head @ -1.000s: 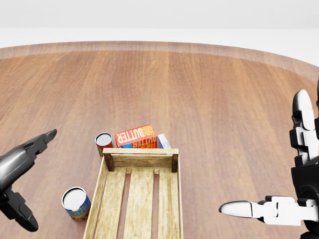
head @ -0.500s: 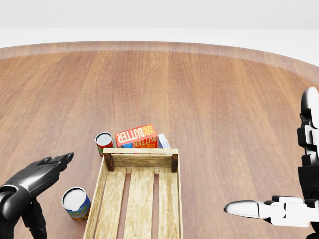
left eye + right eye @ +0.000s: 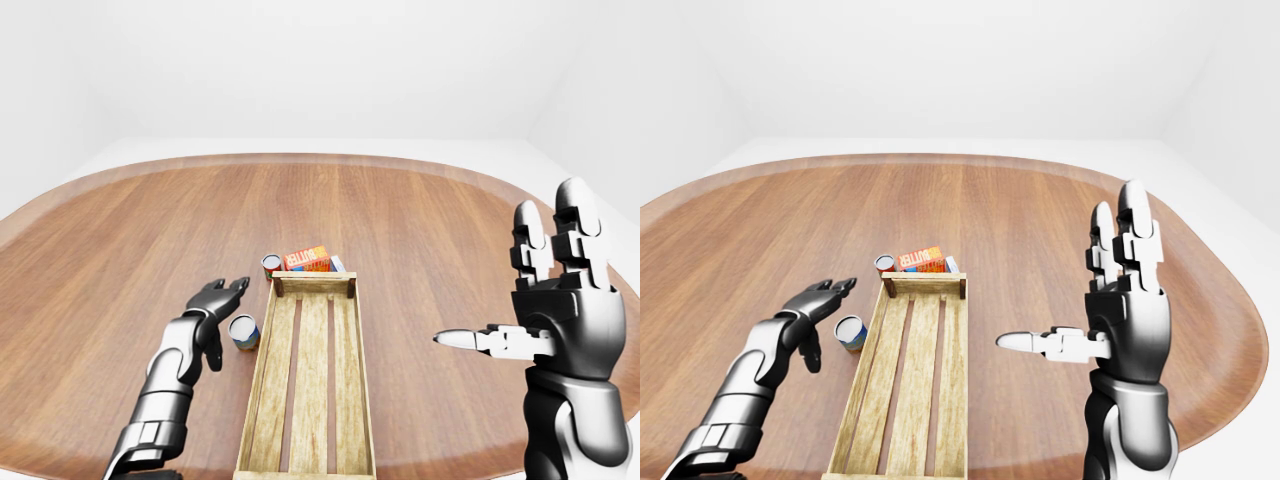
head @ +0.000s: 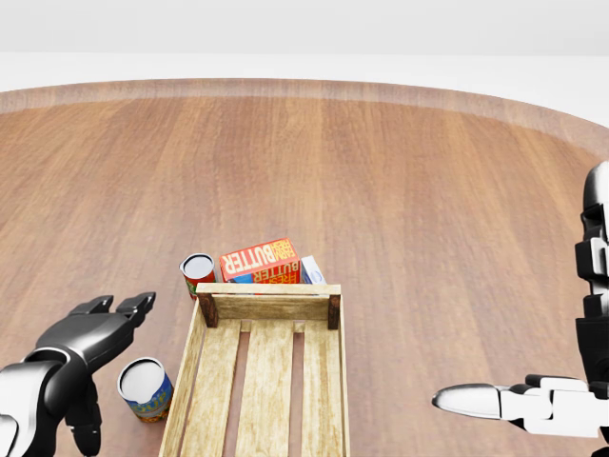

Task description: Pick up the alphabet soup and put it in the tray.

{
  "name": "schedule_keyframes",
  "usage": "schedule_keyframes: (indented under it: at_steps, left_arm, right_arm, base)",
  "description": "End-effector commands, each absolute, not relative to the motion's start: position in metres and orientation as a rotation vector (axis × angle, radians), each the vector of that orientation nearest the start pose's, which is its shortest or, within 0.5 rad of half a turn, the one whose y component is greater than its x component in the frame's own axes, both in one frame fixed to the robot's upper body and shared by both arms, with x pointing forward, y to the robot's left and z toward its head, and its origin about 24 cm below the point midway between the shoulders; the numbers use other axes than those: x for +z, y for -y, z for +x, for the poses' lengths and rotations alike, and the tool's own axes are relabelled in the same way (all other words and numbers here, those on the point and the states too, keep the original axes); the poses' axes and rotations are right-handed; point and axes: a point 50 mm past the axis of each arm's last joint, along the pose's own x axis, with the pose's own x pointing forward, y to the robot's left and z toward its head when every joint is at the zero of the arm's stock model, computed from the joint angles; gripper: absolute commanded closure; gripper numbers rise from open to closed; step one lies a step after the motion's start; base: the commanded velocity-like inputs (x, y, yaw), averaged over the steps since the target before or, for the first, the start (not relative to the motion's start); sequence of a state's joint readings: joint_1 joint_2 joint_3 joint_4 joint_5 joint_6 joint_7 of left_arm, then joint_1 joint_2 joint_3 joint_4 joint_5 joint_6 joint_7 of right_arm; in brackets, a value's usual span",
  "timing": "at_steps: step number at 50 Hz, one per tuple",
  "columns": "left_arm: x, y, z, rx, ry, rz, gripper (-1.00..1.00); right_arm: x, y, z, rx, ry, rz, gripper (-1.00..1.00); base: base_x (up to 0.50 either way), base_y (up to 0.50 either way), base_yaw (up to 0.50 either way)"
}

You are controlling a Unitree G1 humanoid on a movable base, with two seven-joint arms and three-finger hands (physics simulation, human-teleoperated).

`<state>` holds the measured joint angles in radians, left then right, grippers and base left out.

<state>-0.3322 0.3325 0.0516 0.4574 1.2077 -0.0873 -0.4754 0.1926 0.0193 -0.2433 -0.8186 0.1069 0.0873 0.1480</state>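
Nothing is picked up yet: the wooden tray (image 4: 266, 381) lies empty on the tabletop (image 4: 400, 190), its slats bare, so the whole carry is left to do. My left hand (image 4: 90, 338) hovers with fingers spread loose, grasping nothing, just left of a can with a blue and yellow label (image 4: 146, 389) that stands upright close beside the tray's left wall. A second can, red-labelled (image 4: 198, 274), stands by the tray's upper left corner in the head view, touching or nearly touching a butter box (image 4: 260, 262) that lies just above the tray's top end. I judge one of these two cans to be the alphabet soup, though I cannot read either label. My right hand (image 3: 555, 320) is raised well to the right, open and empty, fingers pointing up and thumb stretched toward the tray. The tabletop is broad, rounded, dark polished wood; around it the room is plain white walls and floor
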Motion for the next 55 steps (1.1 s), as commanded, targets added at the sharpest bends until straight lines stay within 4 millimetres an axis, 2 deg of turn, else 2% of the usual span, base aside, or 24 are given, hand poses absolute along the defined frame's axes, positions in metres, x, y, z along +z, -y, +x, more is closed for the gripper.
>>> schedule_keyframes:
  at_steps: [1, 29, 39, 55]
  left_arm:
    - [0.021, -0.219, 0.310, -0.441, -0.443, 1.484, -1.00]
    - [-0.004, -0.212, 0.311, -0.499, -0.497, 1.431, -1.00]
    - [-0.005, -0.215, 0.310, -0.503, -0.512, 1.416, -1.00]
    - [0.003, -0.217, 0.310, -0.504, -0.509, 1.397, -1.00]
  right_arm:
    - [0.177, 0.195, 0.174, -0.096, 0.558, -0.050, -1.00]
    - [0.178, 0.195, 0.172, -0.100, 0.561, -0.050, -1.00]
    - [0.178, 0.194, 0.172, -0.096, 0.562, -0.048, -1.00]
    - [0.181, 0.187, 0.175, -0.067, 0.571, -0.104, -1.00]
  base:
    - [0.00, 0.00, 0.00]
    - [0.00, 0.00, 0.00]
    - [0.00, 0.00, 0.00]
    - [0.00, 0.00, 0.00]
